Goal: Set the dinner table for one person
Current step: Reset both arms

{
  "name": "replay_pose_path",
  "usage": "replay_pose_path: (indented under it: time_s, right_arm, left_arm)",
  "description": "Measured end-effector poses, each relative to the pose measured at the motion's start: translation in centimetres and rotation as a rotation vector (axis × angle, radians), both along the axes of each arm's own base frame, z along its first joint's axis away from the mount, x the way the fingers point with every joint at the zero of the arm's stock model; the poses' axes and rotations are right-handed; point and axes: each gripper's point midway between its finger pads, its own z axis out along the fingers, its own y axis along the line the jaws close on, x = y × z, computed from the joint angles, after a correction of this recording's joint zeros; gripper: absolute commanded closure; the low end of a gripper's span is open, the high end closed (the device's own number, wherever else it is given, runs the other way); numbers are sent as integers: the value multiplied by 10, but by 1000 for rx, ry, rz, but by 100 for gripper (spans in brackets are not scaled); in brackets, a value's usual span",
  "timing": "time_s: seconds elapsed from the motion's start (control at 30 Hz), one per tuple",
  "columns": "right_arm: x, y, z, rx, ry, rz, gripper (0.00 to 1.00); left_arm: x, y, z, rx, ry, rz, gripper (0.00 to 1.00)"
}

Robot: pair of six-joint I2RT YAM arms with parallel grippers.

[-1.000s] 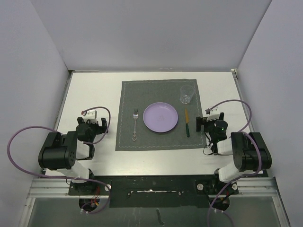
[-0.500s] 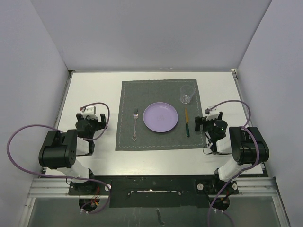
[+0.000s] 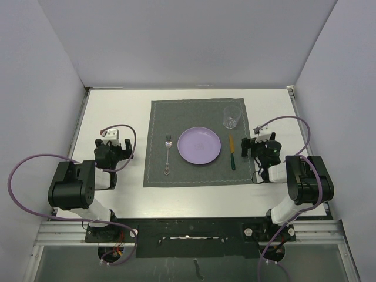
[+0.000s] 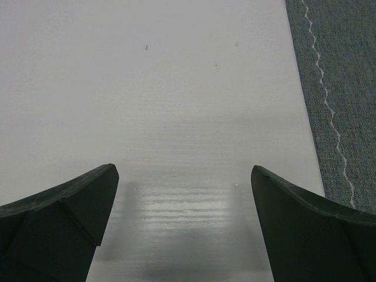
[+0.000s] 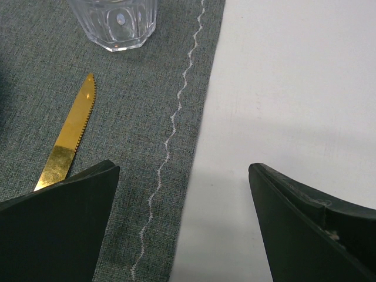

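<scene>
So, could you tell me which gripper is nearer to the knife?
The right gripper: it sits just right of the knife, over the placemat edge. The left gripper is across the placemat, past the plate and fork, over bare table.

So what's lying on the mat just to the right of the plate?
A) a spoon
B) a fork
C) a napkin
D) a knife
D: the knife, with a gold blade and a green handle, lies just right of the plate, while the fork is on the plate's left.
</scene>
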Motion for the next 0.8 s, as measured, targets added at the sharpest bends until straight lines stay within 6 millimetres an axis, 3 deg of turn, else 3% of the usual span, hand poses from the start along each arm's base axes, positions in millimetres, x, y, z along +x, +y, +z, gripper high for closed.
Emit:
replay_pose_path:
  time_s: [0.8]
  right_arm:
    - [-6,-4,-11,-5,51,-29,2]
  left_arm:
    - [-3,-1,-8,5,39,3,2]
